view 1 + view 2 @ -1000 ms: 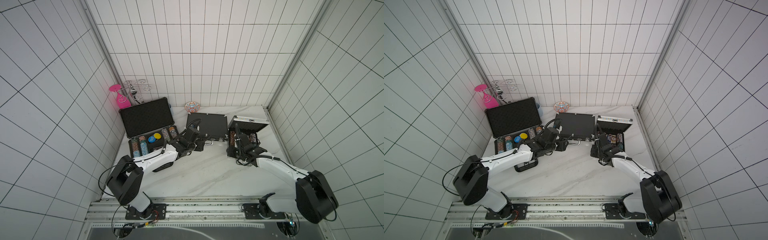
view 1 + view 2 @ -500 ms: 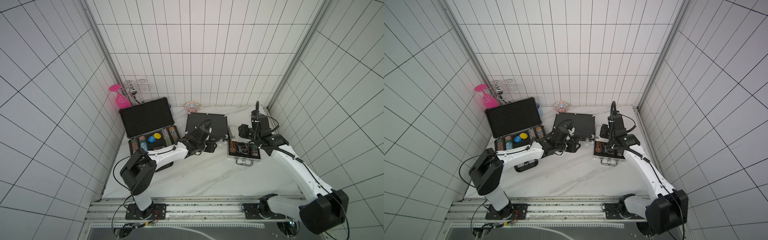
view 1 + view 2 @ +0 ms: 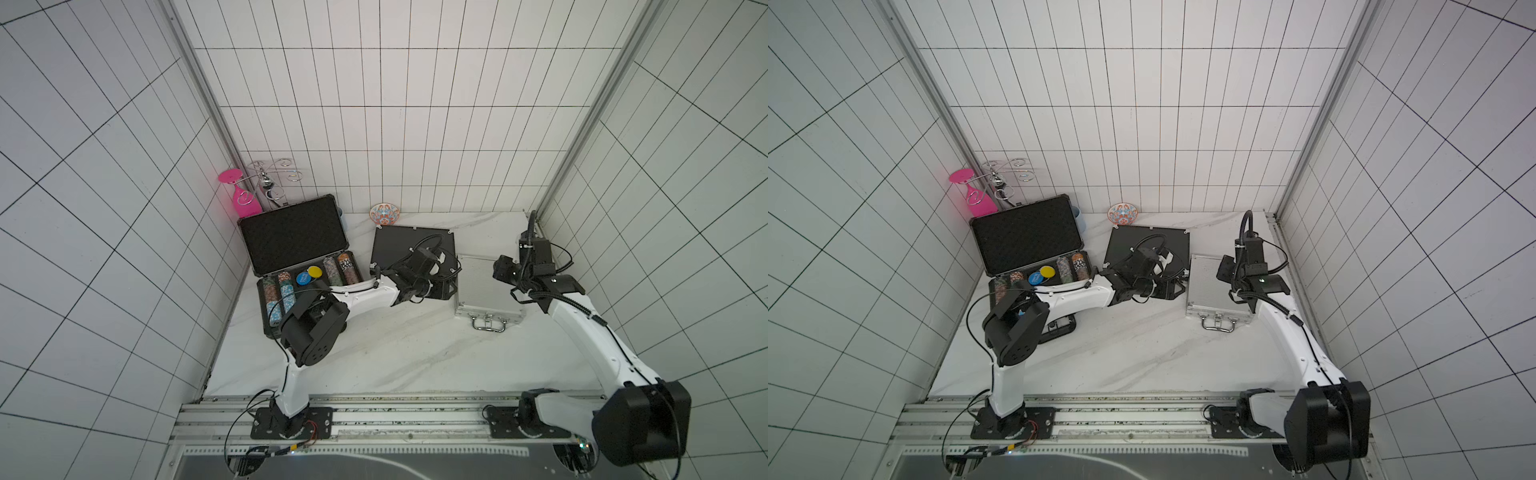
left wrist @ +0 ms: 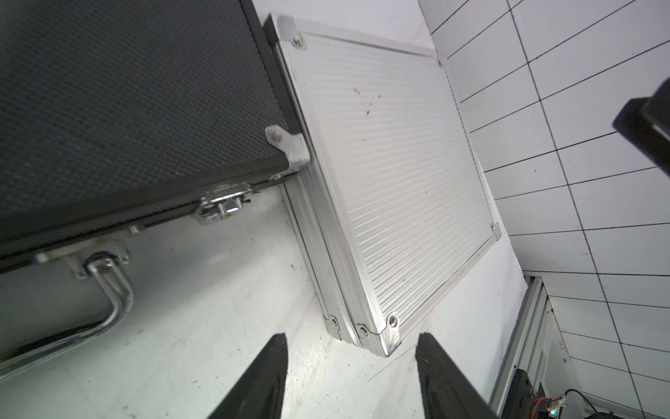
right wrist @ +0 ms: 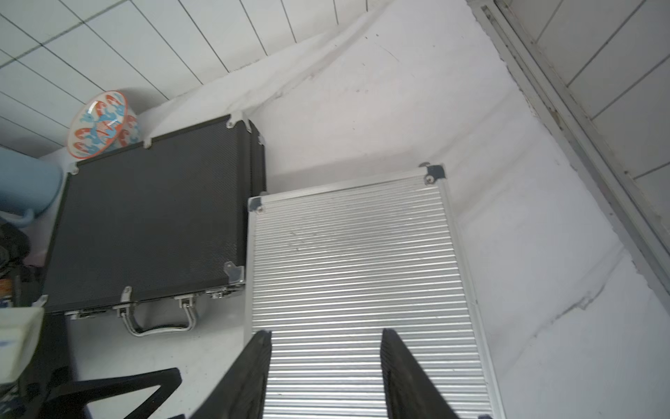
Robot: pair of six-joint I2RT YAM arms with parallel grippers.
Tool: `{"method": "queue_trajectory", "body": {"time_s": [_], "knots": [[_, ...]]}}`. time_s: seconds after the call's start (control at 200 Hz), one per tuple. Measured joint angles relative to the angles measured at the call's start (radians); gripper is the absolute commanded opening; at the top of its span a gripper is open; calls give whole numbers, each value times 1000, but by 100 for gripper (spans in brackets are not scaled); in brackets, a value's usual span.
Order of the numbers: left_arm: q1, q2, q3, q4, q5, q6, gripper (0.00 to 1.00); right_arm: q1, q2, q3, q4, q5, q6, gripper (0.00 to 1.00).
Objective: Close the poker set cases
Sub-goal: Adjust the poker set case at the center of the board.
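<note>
At 10 o'clock on your counter point(image 3: 395, 353) the big case point(image 3: 293, 241) stood open, its foam-lined top half raised upright. Its base held rows of chips point(image 3: 276, 291), with a blue disc point(image 3: 303, 278) and a yellow disc point(image 3: 314, 272) between the rows. Your left arm hid part of that base. The black case point(image 3: 399, 245) at 12 o'clock lay shut, so nothing of its inside showed. The silver case point(image 3: 484, 286) at 2 o'clock lay shut too, just beside the black one, its handle at its own 6 o'clock edge. Your left claw point(image 4: 350, 335) hung by a corner of the silver case, fingers apart and nothing between them. Your right claw point(image 5: 324, 332) hovered over the silver case, fingers likewise apart, gripping nothing. A patterned bowl point(image 3: 384, 214) sat just beyond the black case, at its 11 o'clock.
</note>
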Motion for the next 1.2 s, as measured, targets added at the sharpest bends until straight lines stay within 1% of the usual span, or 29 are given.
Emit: {"method": "queue_trajectory", "body": {"time_s": [0.1,0.175,0.295,0.57,0.655,0.71,0.819,0.939,1.044,1.204], "knots": [[-14,21,3,-4,2,5,58,-52,3,-71,22,-4,7,60],[-24,51,37,-16,4,16,58,-77,5,-114,39,-4,14,63],[-33,103,93,-18,4,27,58,-109,22,-154,64,-3,27,65],[-35,157,138,-34,4,37,58,-198,28,-233,133,-9,33,67],[-38,172,154,-37,4,42,55,-221,41,-275,160,-32,36,64],[-40,183,168,-41,3,50,53,-230,51,-301,187,-54,43,60],[-44,197,195,-55,0,71,51,-233,44,-330,247,-99,47,52],[-43,212,233,-90,-4,91,51,-232,-5,-393,312,-117,60,50],[-32,230,272,-122,-4,107,51,-215,-69,-443,313,-109,90,49],[-14,262,335,-160,-17,134,51,-132,-145,-479,274,-70,148,49]]}}
